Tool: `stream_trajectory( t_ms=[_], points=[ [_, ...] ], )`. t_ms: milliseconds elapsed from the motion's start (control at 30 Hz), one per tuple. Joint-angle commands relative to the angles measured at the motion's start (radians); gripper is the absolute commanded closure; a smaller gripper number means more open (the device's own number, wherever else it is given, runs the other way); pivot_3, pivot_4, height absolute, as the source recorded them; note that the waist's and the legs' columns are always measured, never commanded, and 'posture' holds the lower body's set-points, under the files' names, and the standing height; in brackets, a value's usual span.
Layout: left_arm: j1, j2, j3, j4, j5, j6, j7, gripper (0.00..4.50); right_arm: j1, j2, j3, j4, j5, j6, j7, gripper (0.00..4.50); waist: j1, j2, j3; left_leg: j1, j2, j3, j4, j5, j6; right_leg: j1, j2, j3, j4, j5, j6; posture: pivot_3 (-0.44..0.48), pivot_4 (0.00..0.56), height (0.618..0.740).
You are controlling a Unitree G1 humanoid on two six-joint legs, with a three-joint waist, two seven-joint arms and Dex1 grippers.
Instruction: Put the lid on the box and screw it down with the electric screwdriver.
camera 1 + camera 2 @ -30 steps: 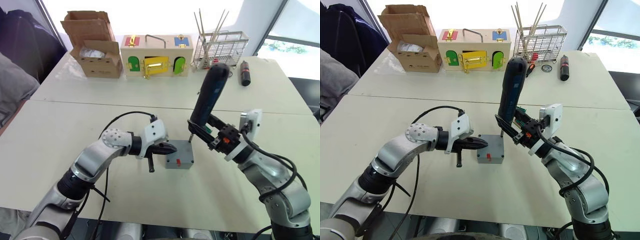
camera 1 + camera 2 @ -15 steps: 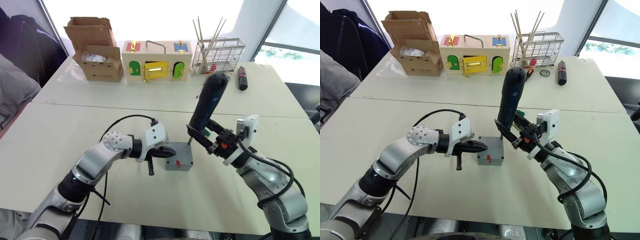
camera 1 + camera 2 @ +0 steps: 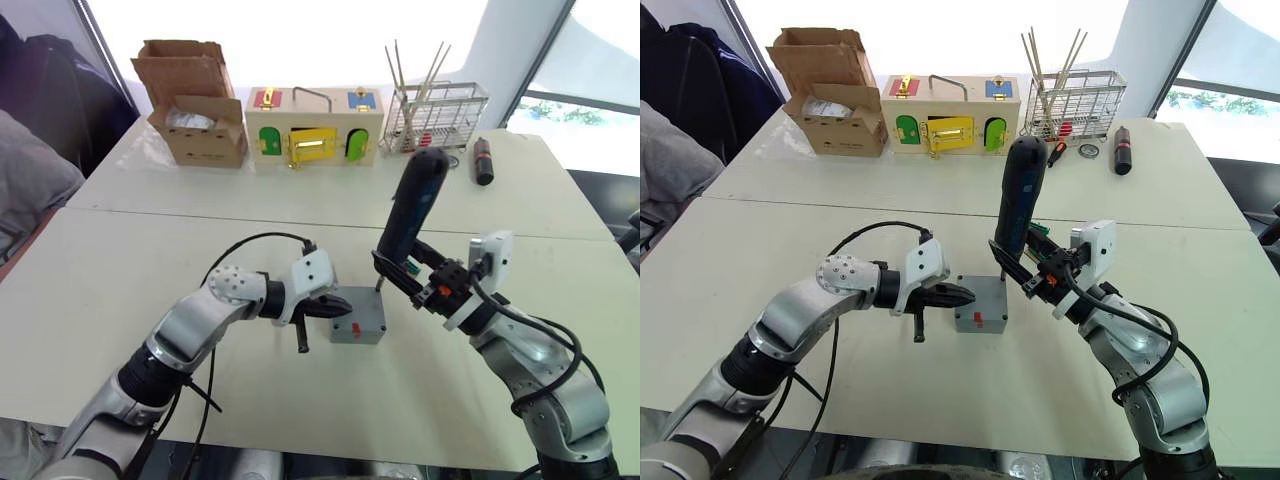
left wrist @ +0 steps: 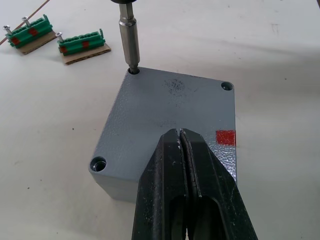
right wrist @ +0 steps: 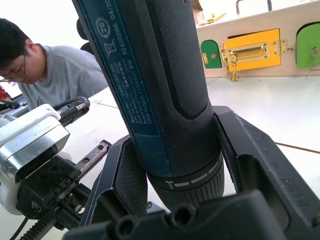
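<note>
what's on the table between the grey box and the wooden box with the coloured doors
Between the box and the wooden box lies bare table, crossed only by the seam between tabletops. The right eye view shows this.

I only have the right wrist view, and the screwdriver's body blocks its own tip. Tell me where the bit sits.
Observer: The left wrist view shows the bit of the electric screwdriver standing with its tip in one corner screw hole of the lid, which lies on the box.
Operator: Report the left tool.
Observer: The left tool is shut, with its tips over the middle part of the lid. I cannot confirm that it touches the lid.
Operator: List anything close to that corner.
Observer: Two green terminal blocks lie on the table beyond that corner, apart from the box.
</note>
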Motion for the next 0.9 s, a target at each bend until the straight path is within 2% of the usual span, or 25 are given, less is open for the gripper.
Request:
stream_trajectory(
  t_ms=[33,900],
  points=[
    [0.011,0.003,-0.020,0.010,0.017,0.014,0.002,4.50,0.052,-0.022,0.073,0.089,-0.023,0.084,0.022,2.74,0.000,0.000,0.000,0.000,0.000,0.000,0.000,0.000,0.000,0.000,0.000,0.000,0.000,0.000,0.000,0.000,0.150,0.740],
    [0.014,-0.008,-0.029,0.020,0.036,0.007,0.012,4.50,0.039,-0.017,0.100,0.154,-0.061,0.113,0.004,2.74,0.001,-0.002,-0.011,0.000,0.000,0.000,-0.003,0.000,0.000,0.001,-0.004,0.000,-0.005,-0.001,-0.003,0.000,0.150,0.740]
  ],
)
